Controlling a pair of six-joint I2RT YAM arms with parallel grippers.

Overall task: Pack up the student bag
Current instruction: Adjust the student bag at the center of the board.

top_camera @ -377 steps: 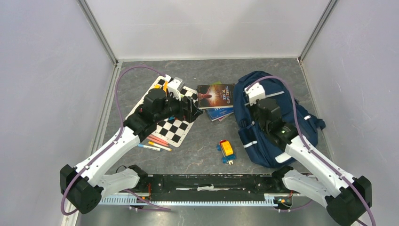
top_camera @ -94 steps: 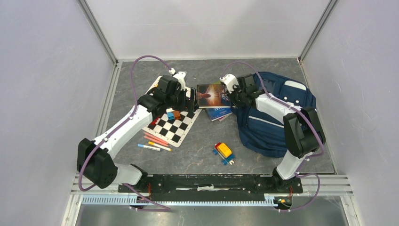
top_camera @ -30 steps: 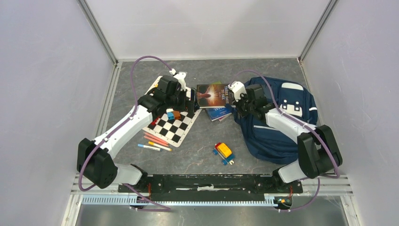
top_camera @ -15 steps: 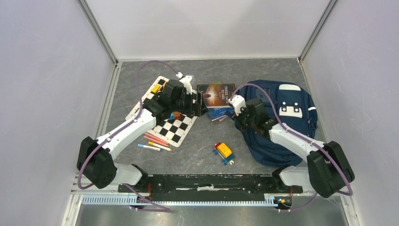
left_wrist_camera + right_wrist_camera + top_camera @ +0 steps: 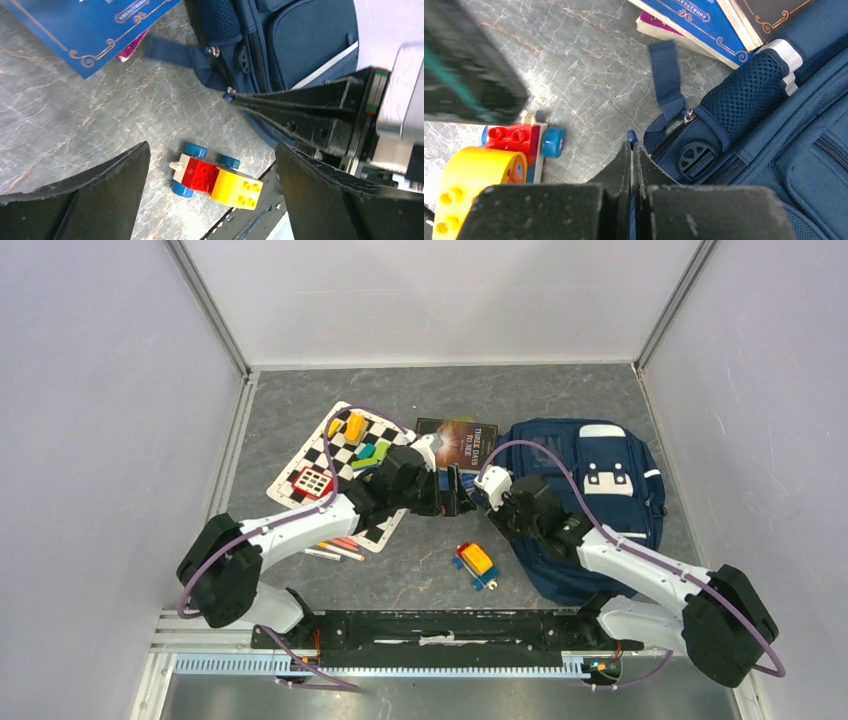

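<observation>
Since R gripper clamps zip pull, drag along zip track, not upward; L gripper, jaws wide apart, shld pin fabric; student bag at 3 o'clock, top view.

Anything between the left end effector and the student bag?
Partly: the right end effector, shut on a zip pull, lies across the student bag's near edge, facing the open left end effector. A toy brick car sits on the table below it.
</observation>
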